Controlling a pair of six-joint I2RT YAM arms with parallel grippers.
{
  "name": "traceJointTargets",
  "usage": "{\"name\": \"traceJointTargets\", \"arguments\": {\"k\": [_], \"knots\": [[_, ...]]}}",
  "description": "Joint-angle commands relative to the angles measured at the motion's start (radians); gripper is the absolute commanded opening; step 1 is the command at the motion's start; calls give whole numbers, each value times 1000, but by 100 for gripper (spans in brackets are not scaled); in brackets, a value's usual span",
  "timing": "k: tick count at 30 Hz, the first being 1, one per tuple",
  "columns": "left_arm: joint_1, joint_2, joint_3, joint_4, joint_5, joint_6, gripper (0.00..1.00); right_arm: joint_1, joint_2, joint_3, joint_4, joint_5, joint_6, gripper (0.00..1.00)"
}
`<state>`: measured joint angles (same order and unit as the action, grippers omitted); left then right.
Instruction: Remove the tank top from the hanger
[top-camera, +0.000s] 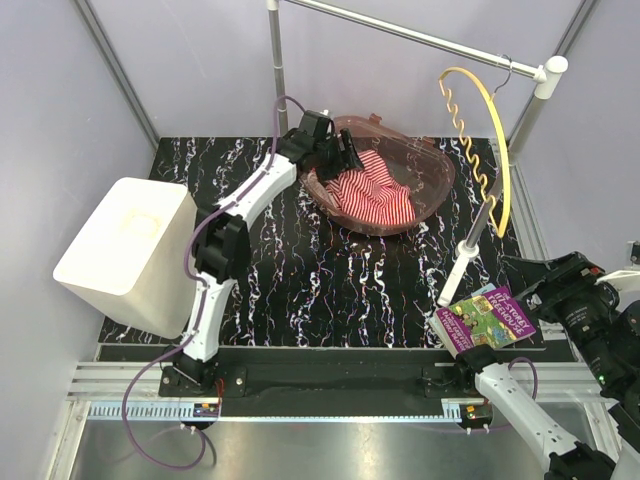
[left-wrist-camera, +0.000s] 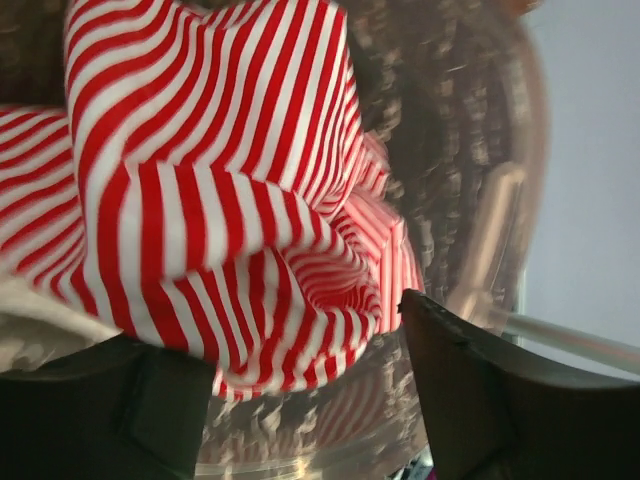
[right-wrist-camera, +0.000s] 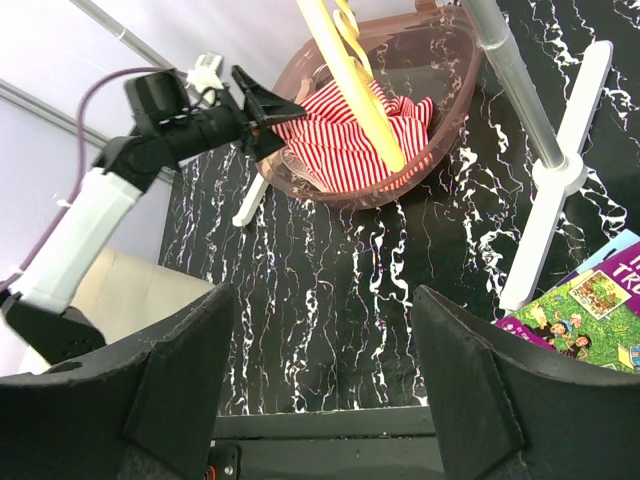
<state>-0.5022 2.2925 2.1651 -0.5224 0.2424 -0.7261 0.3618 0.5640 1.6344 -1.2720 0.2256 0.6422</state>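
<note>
The red-and-white striped tank top (top-camera: 370, 192) lies crumpled inside a clear brownish bowl (top-camera: 440, 165) at the back of the table. It is off the yellow hanger (top-camera: 500, 150), which hangs bare from the grey rail at the right. My left gripper (top-camera: 345, 155) is open at the bowl's left rim, just above the cloth. In the left wrist view the tank top (left-wrist-camera: 200, 180) fills the frame beyond the open left gripper (left-wrist-camera: 300, 340). My right gripper (top-camera: 535, 283) is open and empty at the right. The right wrist view shows the hanger (right-wrist-camera: 350, 70), tank top (right-wrist-camera: 330, 140) and right gripper (right-wrist-camera: 320, 300).
The grey rail (top-camera: 420, 38) spans the back, with its white-footed post (top-camera: 465, 255) at the right. A colourful book (top-camera: 485, 318) lies at the near right. A white box (top-camera: 125, 250) stands at the left. The mat is black marble pattern.
</note>
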Motion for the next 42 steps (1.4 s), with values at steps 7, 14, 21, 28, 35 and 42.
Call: {"name": "traceJointTargets", "arguments": {"k": [7, 14, 21, 28, 35, 42], "knots": [[1, -375, -68, -181, -219, 195, 94, 5, 102, 41, 20, -37, -29, 79], [-57, -733, -445, -171, -239, 180, 94, 5, 252, 96, 22, -253, -91, 82], [-105, -1103, -932, -10, -101, 67, 94, 5, 445, 67, 72, -494, -130, 85], [-176, -1439, -1281, 116, -51, -79, 94, 205, 545, -67, 246, -522, -21, 90], [-190, -1743, -1522, 157, -17, -215, 95, 313, 466, -405, 600, -566, 220, 97], [-190, -2082, -1753, 179, 8, -349, 99, 315, 229, -750, 681, -433, 344, 100]]}}
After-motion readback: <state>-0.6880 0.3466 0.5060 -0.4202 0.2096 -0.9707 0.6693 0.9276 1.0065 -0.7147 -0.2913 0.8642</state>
